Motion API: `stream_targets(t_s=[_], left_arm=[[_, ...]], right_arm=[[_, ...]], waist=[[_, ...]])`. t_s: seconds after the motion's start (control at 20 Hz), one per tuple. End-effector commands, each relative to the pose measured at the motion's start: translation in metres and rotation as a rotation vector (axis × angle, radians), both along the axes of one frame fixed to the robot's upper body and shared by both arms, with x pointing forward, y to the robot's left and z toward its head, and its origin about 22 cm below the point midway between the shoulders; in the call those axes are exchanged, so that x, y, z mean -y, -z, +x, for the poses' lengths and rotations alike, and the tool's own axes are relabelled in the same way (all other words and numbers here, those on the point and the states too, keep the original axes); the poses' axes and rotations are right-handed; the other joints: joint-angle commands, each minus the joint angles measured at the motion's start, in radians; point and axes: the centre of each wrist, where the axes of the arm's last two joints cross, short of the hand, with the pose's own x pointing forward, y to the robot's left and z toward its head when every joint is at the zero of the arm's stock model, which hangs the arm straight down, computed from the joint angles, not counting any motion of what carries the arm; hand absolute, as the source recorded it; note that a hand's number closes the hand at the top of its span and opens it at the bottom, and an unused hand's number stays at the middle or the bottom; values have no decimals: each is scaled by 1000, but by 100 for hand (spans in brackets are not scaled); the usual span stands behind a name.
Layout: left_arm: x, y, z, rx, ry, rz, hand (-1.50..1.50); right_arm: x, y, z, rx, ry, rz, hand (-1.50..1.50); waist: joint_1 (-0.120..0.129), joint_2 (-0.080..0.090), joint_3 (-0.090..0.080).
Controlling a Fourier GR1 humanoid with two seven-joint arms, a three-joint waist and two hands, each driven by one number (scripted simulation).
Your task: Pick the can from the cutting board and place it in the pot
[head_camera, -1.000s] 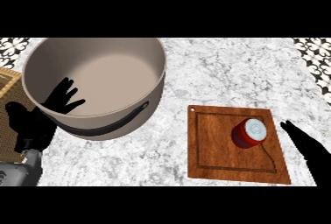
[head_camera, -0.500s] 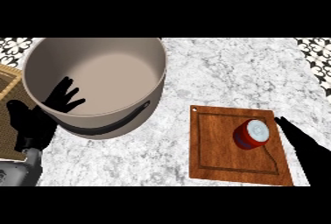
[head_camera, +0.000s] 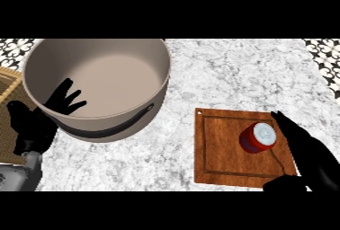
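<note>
Can (head_camera: 258,137): stands upright, red body, pale end up, on right half of cutting board (head_camera: 225,157). Not yet gripped.
Right robot hand (head_camera: 306,155): has closed in from right edge since previous frames; fingers straight, released, just beside can. Grasp judged imminent.
Pot (head_camera: 100,85): far left on worktop (head_camera: 219,72).
Left robot hand (head_camera: 40,121): released, resting at pot's near-left rim.

You see two matte black hands, left hand (head_camera: 36,128) on a grey forearm (head_camera: 15,175), right hand (head_camera: 309,155) all black.
</note>
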Motion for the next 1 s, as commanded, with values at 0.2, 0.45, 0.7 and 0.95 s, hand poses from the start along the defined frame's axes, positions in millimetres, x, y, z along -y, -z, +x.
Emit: stream_targets(t_s=[0.2, 0.45, 0.7, 0.95], left_arm=[[-33, 34, -11, -158, -183, 203, 0], [-44, 24, -12, -165, -217, 195, 0], [-38, 19, 0, -145, -221, 186, 0], [-40, 23, -13, -183, -200, 196, 0]], right_arm=[[-1, 27, 20, -50, 27, -36, -150], [-3, 25, 25, -89, 30, -10, -150], [-7, 42, 34, -97, 15, -12, -150], [-15, 47, 36, -125, 40, 14, -150]], waist=[[2, 19, -1], [0, 13, -2], [-10, 16, -1], [-2, 11, -2]])
